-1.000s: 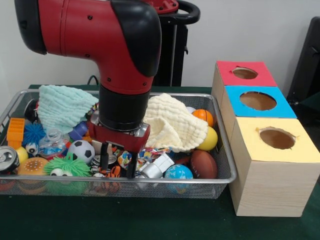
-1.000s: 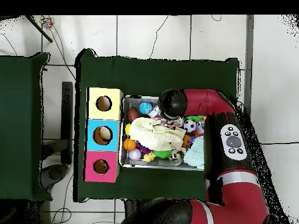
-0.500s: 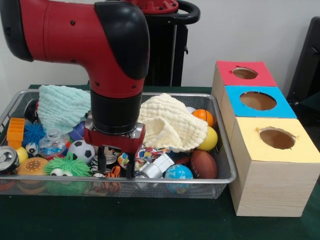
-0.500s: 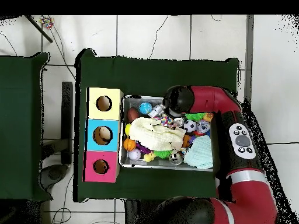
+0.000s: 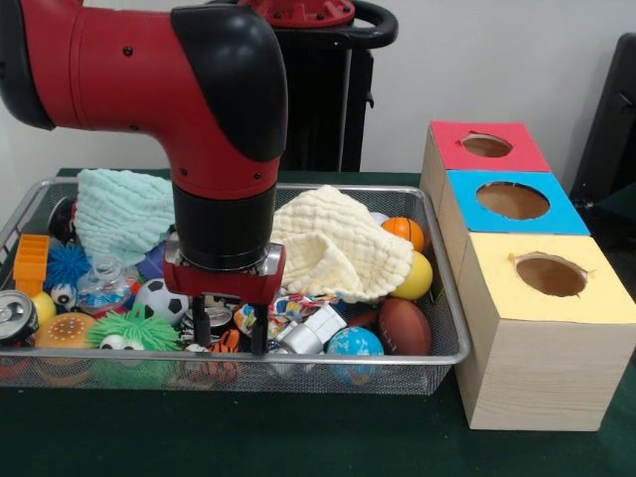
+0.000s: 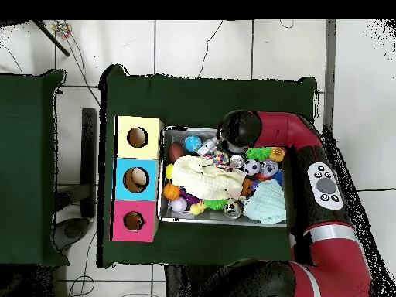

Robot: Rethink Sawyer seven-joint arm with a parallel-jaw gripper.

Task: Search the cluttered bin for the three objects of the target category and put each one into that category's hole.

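Gripper (image 5: 230, 333) low in the clutter at the lower centre of the frame, fingers apart and empty.

The target category is not evident; balls lie nearby: soccer ball (image 5: 161, 299) on one side, globe ball (image 5: 354, 345) and football (image 5: 404, 325) on the other. Closing here may pinch the small tiger-striped toy (image 5: 225, 343) or can lid instead, or snag the wire bin (image 5: 437, 353).

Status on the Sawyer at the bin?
Gripper open, fingers down among clutter, nothing held. Soccer ball just beside it. Yellow cloth covering bin middle.
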